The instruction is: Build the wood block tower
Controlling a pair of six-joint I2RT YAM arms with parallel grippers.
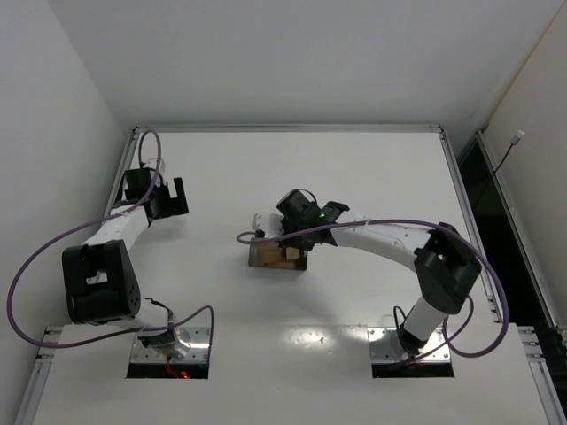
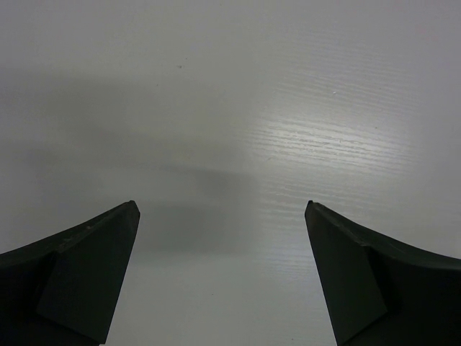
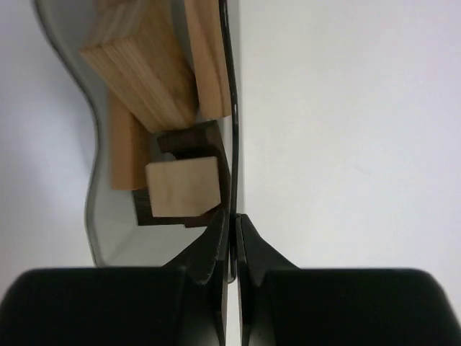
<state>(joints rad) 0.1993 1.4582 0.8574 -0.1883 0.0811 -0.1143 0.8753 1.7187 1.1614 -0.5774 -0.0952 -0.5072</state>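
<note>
3 pale walls enclose the white desk. Left tool gapes above it; right tool pinches the tray rim.

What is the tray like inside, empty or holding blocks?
Holding blocks. Tan and dark wooden blocks lie jumbled inside the clear tray.
</note>
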